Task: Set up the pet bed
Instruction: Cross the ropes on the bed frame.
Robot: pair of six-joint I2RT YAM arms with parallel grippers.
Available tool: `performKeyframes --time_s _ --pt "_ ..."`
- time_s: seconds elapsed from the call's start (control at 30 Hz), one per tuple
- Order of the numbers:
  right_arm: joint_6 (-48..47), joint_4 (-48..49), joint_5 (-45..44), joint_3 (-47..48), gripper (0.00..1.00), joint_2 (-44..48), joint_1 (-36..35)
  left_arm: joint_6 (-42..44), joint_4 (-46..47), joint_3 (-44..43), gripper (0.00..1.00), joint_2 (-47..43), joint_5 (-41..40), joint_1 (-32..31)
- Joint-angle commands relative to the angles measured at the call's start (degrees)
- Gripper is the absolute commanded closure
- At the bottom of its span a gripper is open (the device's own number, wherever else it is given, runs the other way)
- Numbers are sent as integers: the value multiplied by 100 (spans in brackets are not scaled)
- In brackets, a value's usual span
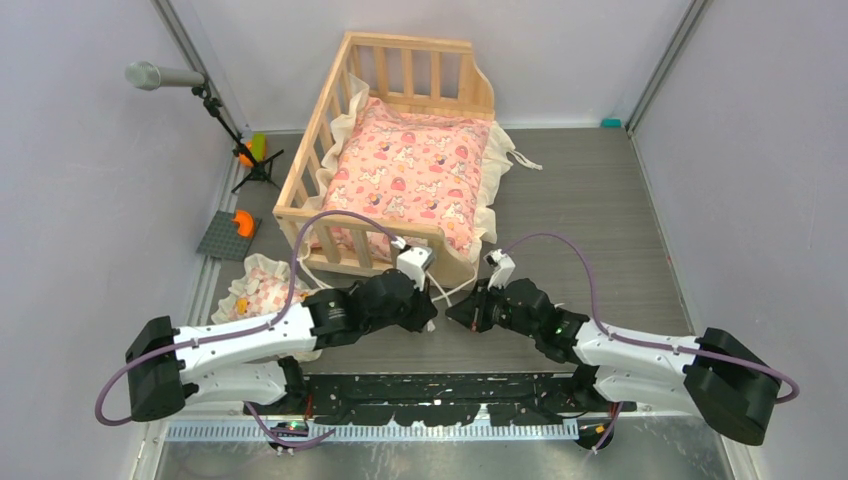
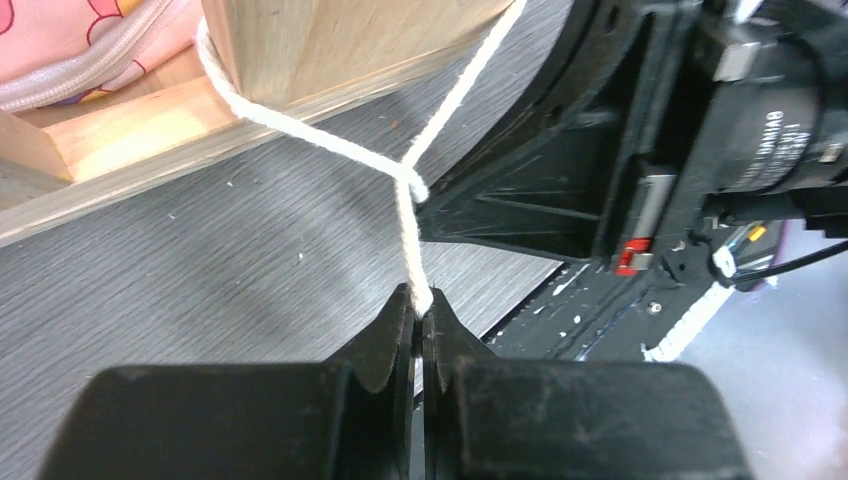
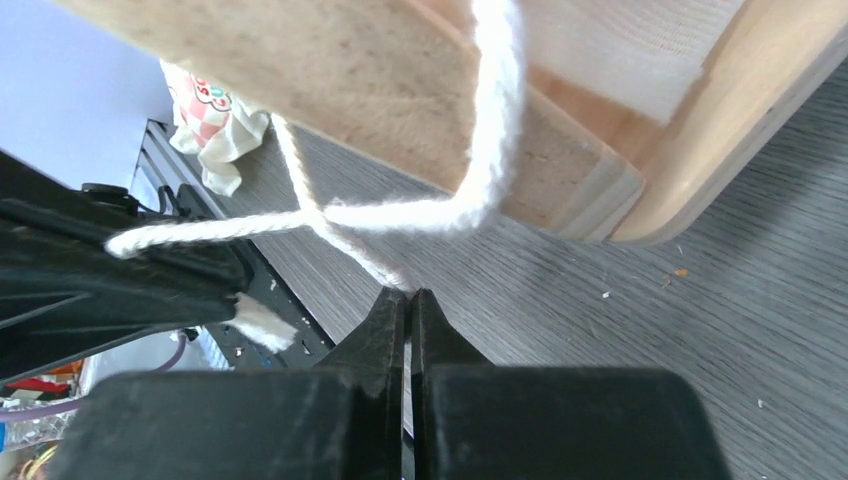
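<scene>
Pet bed point(image 1: 480, 92) of pale natural wood at twelve o'clock on the grey, fine-grained bench point(image 1: 600, 220): slatted rails, smooth rounded corners. Inside, a pink printed cushion point(image 1: 410, 175) edged with cream frill. Around the near corner post, at the bed's six o'clock, a twisted white cord point(image 2: 408, 240), strands crossing once. Left tool point(image 2: 418, 312) pressed together, pinching one fuzzy strand at its black tip. Right tool point(image 3: 408, 300) likewise clamped on the other strand.

Bare floor point(image 1: 590, 230) right of pet bed point(image 1: 410, 45); cords point(image 2: 408, 240) across front.
</scene>
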State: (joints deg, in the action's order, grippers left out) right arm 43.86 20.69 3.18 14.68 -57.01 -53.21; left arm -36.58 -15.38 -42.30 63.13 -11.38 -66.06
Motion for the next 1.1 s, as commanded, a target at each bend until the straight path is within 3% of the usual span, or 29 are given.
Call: performKeyframes --time_s 0.0,0.23,0.5,0.77,0.9,1.07 --pt "-18 49 -98 236 98 -194 -40 -371 554 82 100 -263 122 40" --pt "56 17 -165 168 80 129 -40 -1122 2244 837 100 -385 -549 46" --pt "40 -775 -471 196 57 1204 -40 -1142 2805 767 100 55 -898 47" --pt "179 -1508 -1329 185 52 2159 -40 -1174 2821 861 100 -20 -935 44" --pt "608 -1296 -1989 100 52 2275 -40 -1198 2838 914 100 -64 -910 46" --pt "1118 -736 -2203 79 51 1869 -40 -1253 2853 950 100 -97 -885 47"
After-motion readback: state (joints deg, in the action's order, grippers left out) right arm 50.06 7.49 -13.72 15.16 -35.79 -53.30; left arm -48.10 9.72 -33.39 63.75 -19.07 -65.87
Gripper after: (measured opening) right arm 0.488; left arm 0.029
